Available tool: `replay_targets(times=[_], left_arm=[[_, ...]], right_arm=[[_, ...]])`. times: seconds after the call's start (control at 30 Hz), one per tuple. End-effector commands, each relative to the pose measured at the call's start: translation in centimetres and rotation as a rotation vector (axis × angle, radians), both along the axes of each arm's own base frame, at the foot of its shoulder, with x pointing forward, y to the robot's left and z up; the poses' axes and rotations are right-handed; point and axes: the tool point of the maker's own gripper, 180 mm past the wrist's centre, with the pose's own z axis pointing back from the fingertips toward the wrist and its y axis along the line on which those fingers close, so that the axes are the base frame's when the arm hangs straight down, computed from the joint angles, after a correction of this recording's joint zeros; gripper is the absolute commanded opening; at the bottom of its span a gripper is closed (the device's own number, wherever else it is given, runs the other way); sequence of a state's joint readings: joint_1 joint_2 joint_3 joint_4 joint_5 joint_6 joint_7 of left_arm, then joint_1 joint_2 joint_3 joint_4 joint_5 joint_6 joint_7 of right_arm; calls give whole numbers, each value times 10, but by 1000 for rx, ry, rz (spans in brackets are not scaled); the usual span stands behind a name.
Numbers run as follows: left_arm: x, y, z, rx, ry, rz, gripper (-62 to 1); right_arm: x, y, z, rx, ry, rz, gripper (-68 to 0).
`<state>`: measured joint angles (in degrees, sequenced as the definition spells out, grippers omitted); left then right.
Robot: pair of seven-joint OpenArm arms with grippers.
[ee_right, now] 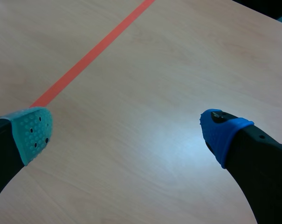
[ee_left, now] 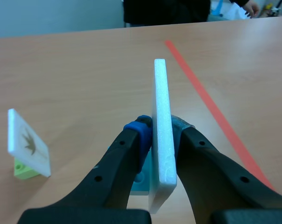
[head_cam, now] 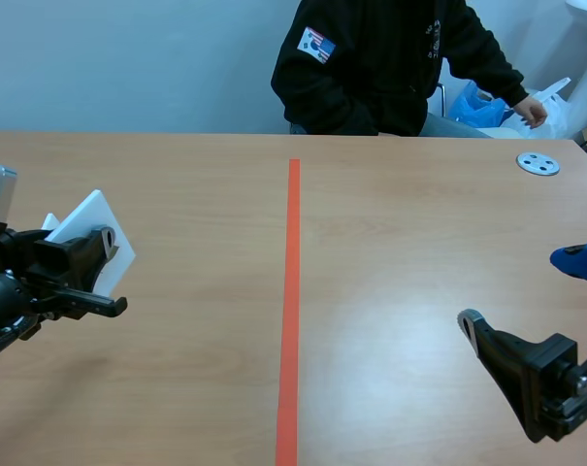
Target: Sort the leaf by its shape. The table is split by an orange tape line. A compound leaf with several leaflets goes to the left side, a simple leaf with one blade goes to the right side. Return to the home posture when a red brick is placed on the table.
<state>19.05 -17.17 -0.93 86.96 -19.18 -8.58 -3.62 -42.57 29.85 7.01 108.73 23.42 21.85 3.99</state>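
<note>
One white tile [ee_left: 163, 126] pinched edge-up between left fingers [ee_left: 124, 161], left of tape line [head_cam: 292, 291], right fingers [ee_right: 255, 156] wide over table [ee_right: 154, 70].

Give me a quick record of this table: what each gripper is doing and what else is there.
Left gripper: shut on a white card, seen edge-on, left of the tape line
Under that card: a light blue brick
Second card: white, leaf picture on it, tilted on a green brick, beside the held card
Right gripper: open, empty, over bare table right of the line
Tape line: orange, down the table's middle
Person: black jacket, seated across the table
Grey disc: far right of the table
</note>
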Motion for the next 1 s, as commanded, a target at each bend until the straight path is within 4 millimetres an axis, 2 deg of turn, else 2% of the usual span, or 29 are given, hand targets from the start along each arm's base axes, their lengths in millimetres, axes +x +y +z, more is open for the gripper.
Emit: replay_targets(times=[0.0, 0.53, 0.97], left_arm=[[4, 4, 2, -14, -29, 21, -568], [36, 61, -49, -14, -8, 187, -568], [27, 91, -75, -78, -5, 298, -555]], right_arm=[[5, 4, 12, 19, -41, 7, 4], [5, 4, 12, 20, -41, 7, 4], [5, 4, 12, 20, -41, 8, 4]])
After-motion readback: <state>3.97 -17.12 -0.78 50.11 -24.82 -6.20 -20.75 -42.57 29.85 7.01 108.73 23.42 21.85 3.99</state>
